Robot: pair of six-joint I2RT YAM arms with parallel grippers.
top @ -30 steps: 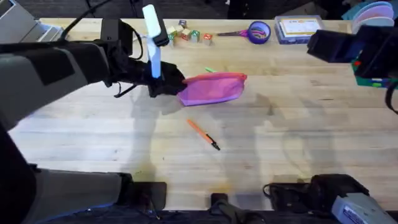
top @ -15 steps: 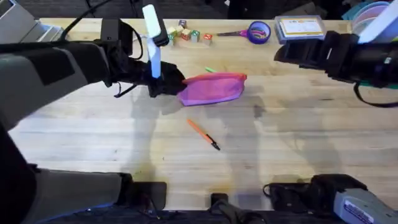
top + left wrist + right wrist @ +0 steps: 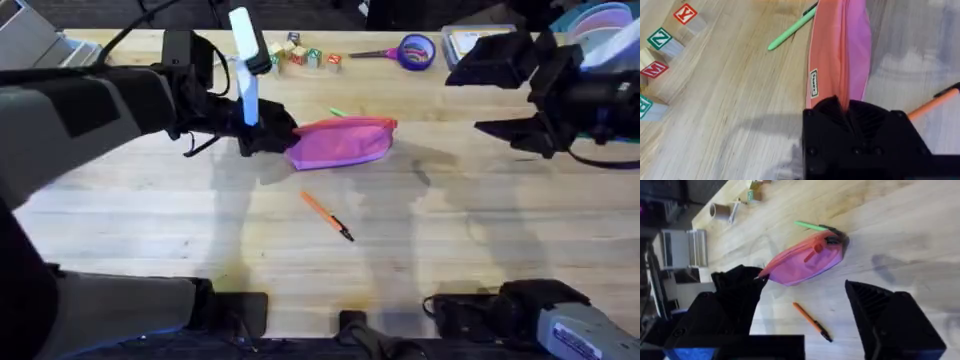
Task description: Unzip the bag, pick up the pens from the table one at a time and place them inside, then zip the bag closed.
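Wooden table (image 3: 480,230): we note left gripper (image 3: 845,107) clenched on the pink bag (image 3: 345,142) end; right gripper (image 3: 805,310) spread wide. Zipper pull could be missed, dragging the bag.

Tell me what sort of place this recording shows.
Probably a lab or workshop bench: a butcher-block table with two arms mounted, props along its far edge such as letter blocks and scissors.

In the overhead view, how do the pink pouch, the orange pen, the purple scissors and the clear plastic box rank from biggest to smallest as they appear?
1. Pink pouch, clearly largest.
2. Clear plastic box, partly hidden by the right arm, so its rank is unsure.
3. Purple scissors and orange pen: similar length; the scissors lie farther from the camera, so I won't rank them.
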